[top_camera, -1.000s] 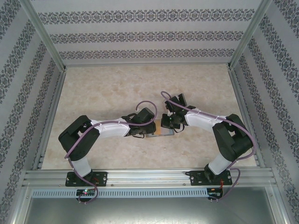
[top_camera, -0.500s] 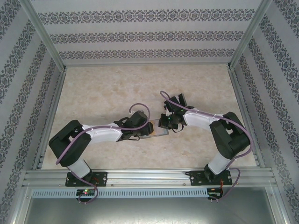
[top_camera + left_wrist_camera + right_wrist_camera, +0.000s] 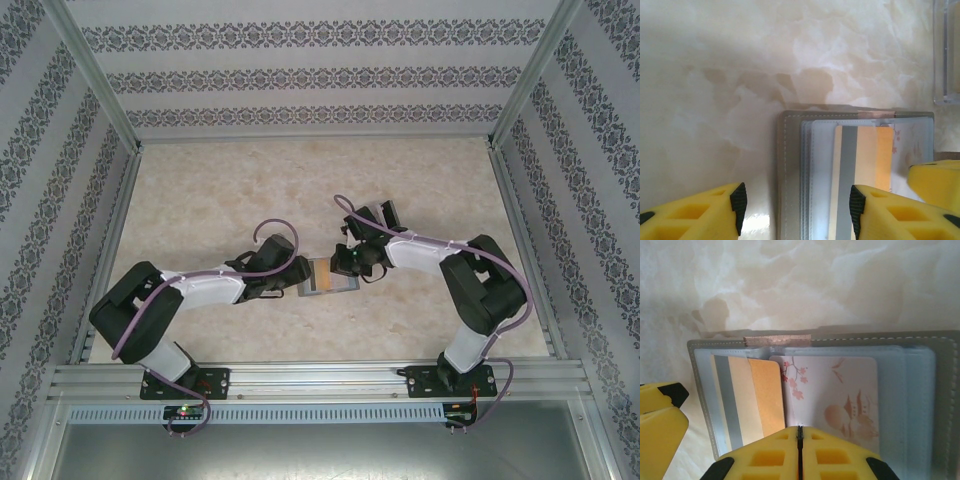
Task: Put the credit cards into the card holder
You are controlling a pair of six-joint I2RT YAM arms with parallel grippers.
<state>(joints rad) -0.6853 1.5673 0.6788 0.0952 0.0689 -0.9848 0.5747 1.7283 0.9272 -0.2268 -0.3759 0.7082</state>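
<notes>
**Lying open: holder w/ two cards in**

Holder (image 3: 330,277) sits mid-frame in top view, on table (image 3: 230,190). Orange card (image 3: 752,395) is in the sleeve at left of the right-wrist frame, blossom card (image 3: 840,395) just beside it. R gripper (image 3: 798,440): jaws pressed together, empty, tips over holder at bottom centre. L gripper (image 3: 797,202): jaws apart, nothing held, straddling holder's left edge.

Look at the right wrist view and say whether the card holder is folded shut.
No, the card holder lies open, with a gold card and a blossom-print card showing inside.
</notes>
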